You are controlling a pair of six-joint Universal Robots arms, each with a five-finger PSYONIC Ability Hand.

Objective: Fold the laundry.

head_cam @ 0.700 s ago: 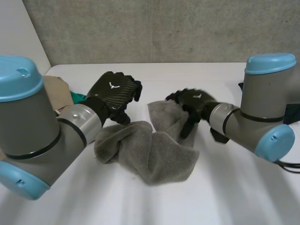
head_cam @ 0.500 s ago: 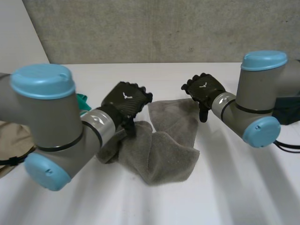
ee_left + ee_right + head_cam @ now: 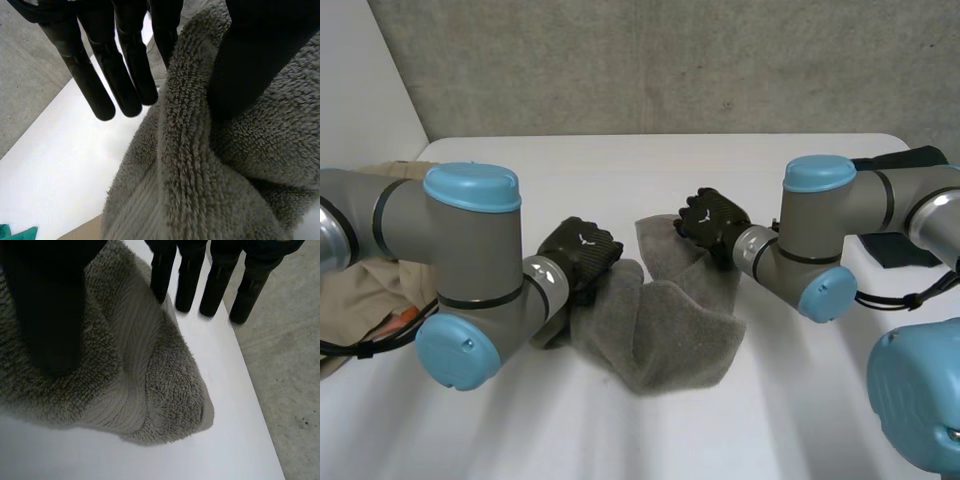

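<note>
Grey towel (image 3: pixel 660 320): left hand (image 3: pixel 582 248) and right hand (image 3: pixel 712 215) over opposite edges, fingers (image 3: pixel 126 65) straight.

the grey towel (image 3: pixel 660 320) is rough, looped terry cloth on a smooth matt white table (image 3: pixel 770 430).

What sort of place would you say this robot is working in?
Probably a robotics lab or test room: a plain white table, a raw grey concrete wall behind it, and a crumpled grey terry towel lying on it.

Head camera above; wrist cameras close (shared, seemingly: towel (image 3: pixel 660 330))
</note>
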